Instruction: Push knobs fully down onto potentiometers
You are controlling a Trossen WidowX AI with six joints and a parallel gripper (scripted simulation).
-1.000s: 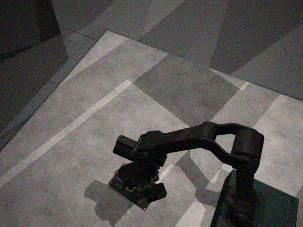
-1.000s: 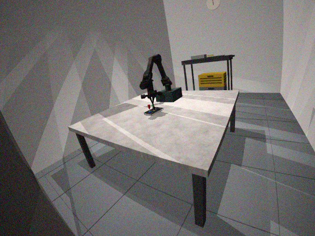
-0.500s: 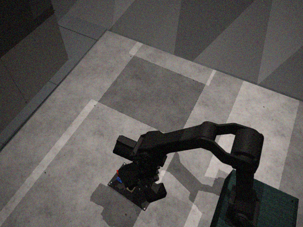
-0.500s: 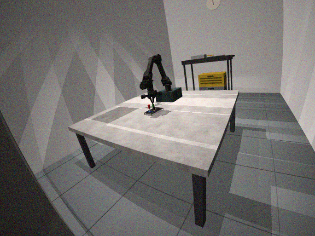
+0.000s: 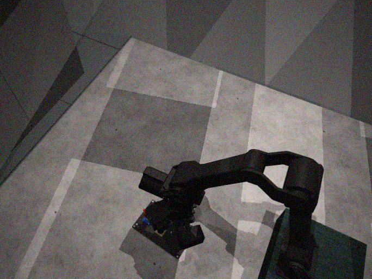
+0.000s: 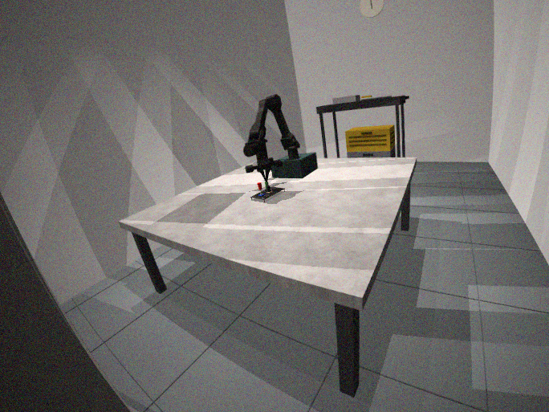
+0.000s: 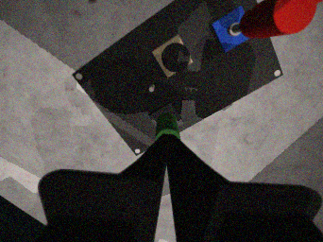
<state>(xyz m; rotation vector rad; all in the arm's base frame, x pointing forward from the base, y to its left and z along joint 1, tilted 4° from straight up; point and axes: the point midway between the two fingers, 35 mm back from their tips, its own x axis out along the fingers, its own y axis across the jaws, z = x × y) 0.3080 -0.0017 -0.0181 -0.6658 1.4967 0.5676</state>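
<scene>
The circuit board (image 5: 167, 244) (image 7: 110, 89) stands on short legs on the table. The red knob (image 7: 295, 11) (image 6: 259, 185) stands high over its blue potentiometer (image 7: 223, 42) (image 5: 146, 221), with the metal shaft showing at its base. The green knob (image 7: 167, 124) (image 6: 266, 185) is upright near the board's near edge; its potentiometer is mostly hidden and I cannot tell how far down the knob sits. My gripper (image 7: 167, 140) (image 6: 266, 181) is shut with nothing between the fingers. Its tips are right over the top of the green knob and seem to touch it. The fingertips are hidden in the top view.
A beige square part with a black round top (image 7: 176, 58) sits on the board between the two knobs. The tall red knob rises beyond it to the right in the wrist view. The arm's teal base block (image 5: 338, 245) (image 6: 298, 165) stands on the table (image 6: 293, 242).
</scene>
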